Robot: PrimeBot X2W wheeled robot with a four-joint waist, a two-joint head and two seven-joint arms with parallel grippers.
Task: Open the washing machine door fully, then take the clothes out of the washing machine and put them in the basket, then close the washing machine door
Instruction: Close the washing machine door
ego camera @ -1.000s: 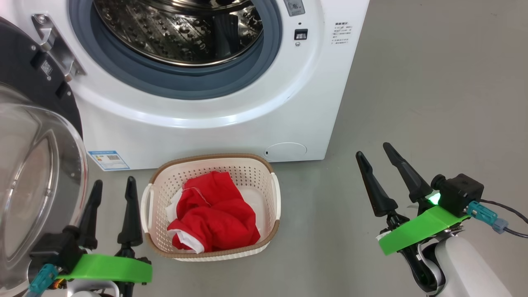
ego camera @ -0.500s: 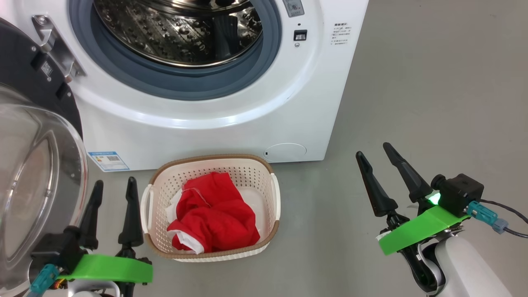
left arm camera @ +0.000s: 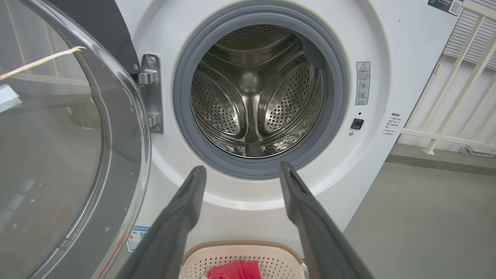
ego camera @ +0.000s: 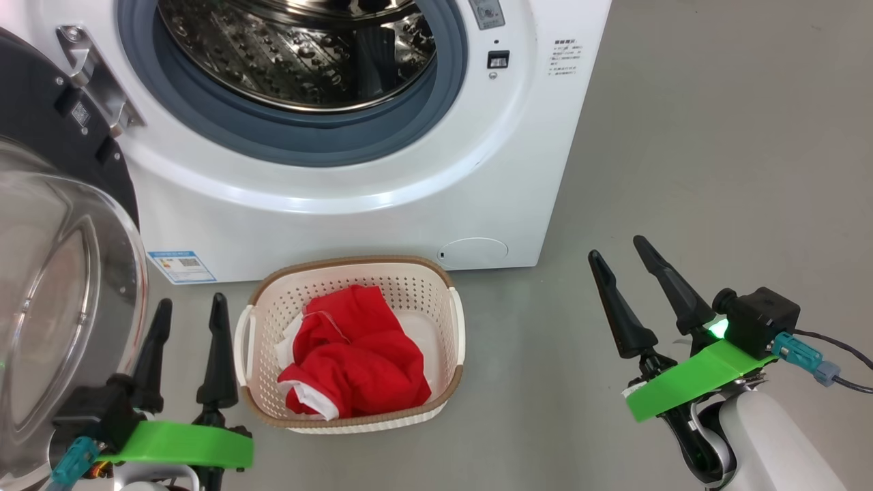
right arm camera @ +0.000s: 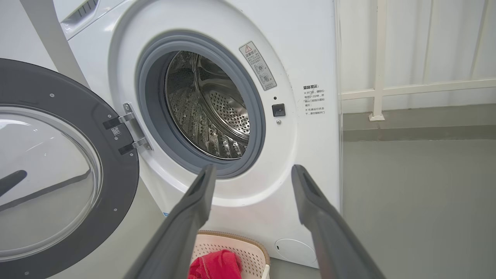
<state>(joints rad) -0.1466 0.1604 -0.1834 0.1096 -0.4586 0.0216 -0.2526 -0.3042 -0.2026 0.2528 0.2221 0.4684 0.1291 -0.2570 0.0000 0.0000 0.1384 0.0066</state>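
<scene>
Your head view looks down on the washing machine (ego camera: 382,204), which takes up the upper left of the frame, its steel drum (ego camera: 293,48) showing through the round mouth. The washing machine door (ego camera: 61,307) stands swung open at the left edge. At lower centre the basket (ego camera: 354,262) sits on the floor (ego camera: 716,170) just in front of the machine, with the clothes (ego camera: 354,354), a red heap with white trim, inside it. Your left claw (ego camera: 191,300), lower left, and right claw (ego camera: 616,246), lower right, are both spread wide and grip nothing.
</scene>
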